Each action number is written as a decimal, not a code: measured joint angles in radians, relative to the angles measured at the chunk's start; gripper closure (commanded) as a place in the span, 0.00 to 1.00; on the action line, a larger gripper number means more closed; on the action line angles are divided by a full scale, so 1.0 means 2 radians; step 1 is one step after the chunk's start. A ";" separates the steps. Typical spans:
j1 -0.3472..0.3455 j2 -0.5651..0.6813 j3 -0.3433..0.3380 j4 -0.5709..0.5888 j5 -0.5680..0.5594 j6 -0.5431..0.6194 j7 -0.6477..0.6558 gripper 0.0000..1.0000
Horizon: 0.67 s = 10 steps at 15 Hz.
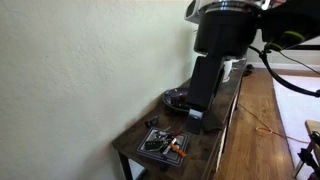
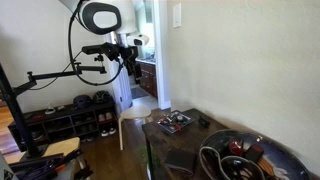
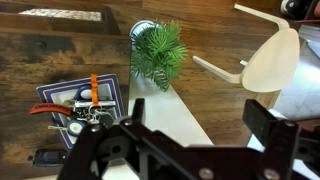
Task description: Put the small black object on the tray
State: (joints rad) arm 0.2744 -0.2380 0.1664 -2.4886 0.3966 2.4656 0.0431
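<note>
The gripper [image 3: 197, 125] stands with its jaws wide apart and nothing between them. In an exterior view it hangs high [image 2: 131, 70], well off the table's end. From it, in the wrist view, the patterned mat [image 3: 85, 100] lies toward 10 o'clock. The small black object [image 3: 45, 157] lies on bare wood at the mat's 7 o'clock, just beside it. In an exterior view the tray [image 1: 172, 98] sits farther along the table, at about 1 o'clock from the mat.

The object looks tiny and low, so likely light and probably stiff, though no detail shows. I judge it best pinched across its short sides from straight above, jaws narrowed first — on polished wood it may skid if one finger nudges it early.
</note>
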 measured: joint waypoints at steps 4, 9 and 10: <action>0.000 0.000 0.000 0.000 0.000 0.000 0.000 0.00; -0.001 0.002 0.000 0.000 0.000 0.000 0.000 0.00; -0.002 0.003 0.000 0.000 -0.001 0.000 0.000 0.00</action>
State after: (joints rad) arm 0.2711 -0.2312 0.1664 -2.4882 0.3943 2.4655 0.0431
